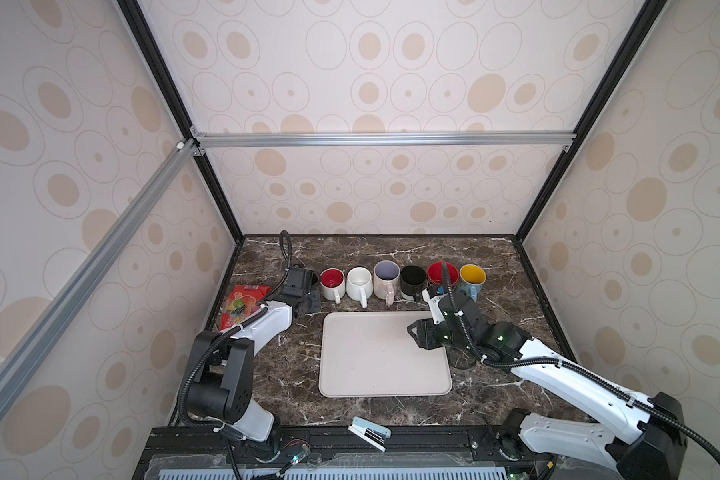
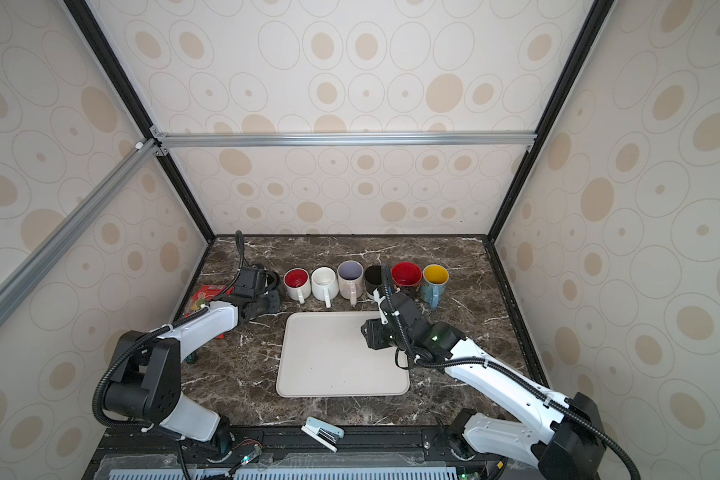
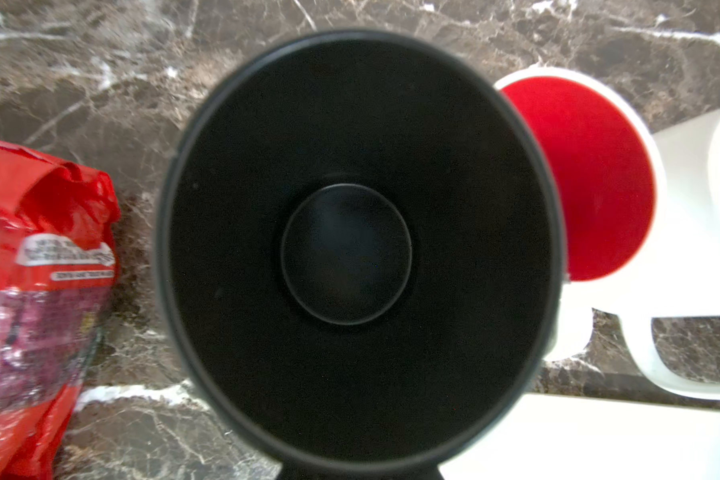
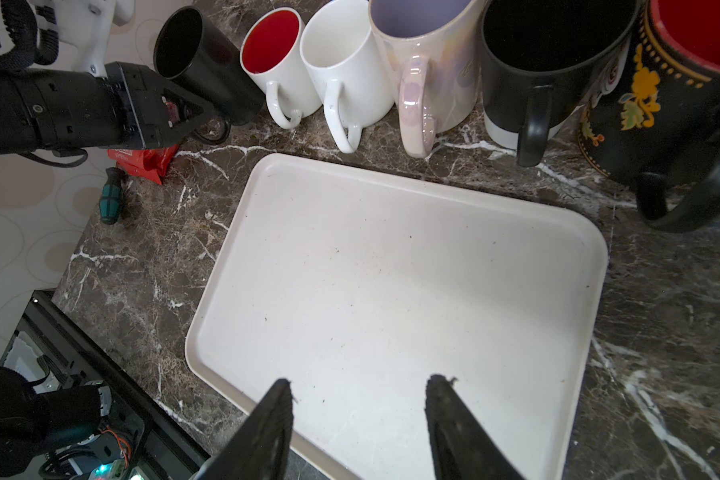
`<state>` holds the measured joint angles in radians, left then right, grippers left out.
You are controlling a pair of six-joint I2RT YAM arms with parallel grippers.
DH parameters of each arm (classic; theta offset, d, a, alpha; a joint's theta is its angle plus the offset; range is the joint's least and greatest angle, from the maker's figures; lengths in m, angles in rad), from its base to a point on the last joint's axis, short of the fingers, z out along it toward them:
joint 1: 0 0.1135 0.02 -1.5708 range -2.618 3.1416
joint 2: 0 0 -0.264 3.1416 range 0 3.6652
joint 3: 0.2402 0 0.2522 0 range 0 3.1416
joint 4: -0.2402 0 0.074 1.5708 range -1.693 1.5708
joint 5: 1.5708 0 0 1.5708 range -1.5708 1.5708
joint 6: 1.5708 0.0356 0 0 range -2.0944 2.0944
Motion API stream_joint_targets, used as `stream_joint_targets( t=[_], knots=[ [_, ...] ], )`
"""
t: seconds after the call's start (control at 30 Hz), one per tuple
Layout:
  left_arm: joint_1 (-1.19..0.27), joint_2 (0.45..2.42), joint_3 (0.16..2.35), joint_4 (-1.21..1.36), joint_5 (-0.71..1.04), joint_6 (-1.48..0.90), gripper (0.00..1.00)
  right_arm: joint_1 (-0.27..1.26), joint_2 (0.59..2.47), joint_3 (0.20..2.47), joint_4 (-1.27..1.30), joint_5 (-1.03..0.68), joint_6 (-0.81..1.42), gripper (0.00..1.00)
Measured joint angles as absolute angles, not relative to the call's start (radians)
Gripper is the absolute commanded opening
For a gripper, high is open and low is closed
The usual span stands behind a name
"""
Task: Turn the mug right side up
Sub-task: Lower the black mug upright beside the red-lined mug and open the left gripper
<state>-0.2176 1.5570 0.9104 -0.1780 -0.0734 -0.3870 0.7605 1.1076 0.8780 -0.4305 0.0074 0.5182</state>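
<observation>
The matte black mug [image 3: 350,249] fills the left wrist view, its rim blurred, and hides the fingers of the left gripper [image 4: 206,113] closed on it. The white mug with a red inside [image 3: 591,178] is soft and half covered, and the red snack bag [image 3: 38,266] runs off the edge. In both top views the black wrist camera [image 1: 296,282] covers most of the matte black mug. The dark flowered mug, red inside [image 4: 661,104], is cut off in the right wrist view.
</observation>
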Motion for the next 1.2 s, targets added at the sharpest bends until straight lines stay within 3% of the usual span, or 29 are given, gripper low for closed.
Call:
stream_joint_targets(
  t=[0.73,0.83,1.2],
  knots=[
    [-0.218,1.633,0.936,-0.165,-0.076,-0.401,0.0,0.76,1.127,0.881,-0.434,0.008,0.518,0.54],
    [-0.218,1.64,0.944,-0.167,-0.077,-0.401,0.21,0.76,1.128,0.881,-0.434,0.008,0.518,0.54],
    [-0.218,1.631,0.99,-0.153,-0.091,-0.406,0.81,0.758,1.128,0.881,-0.434,0.007,0.514,0.54]
  ],
)
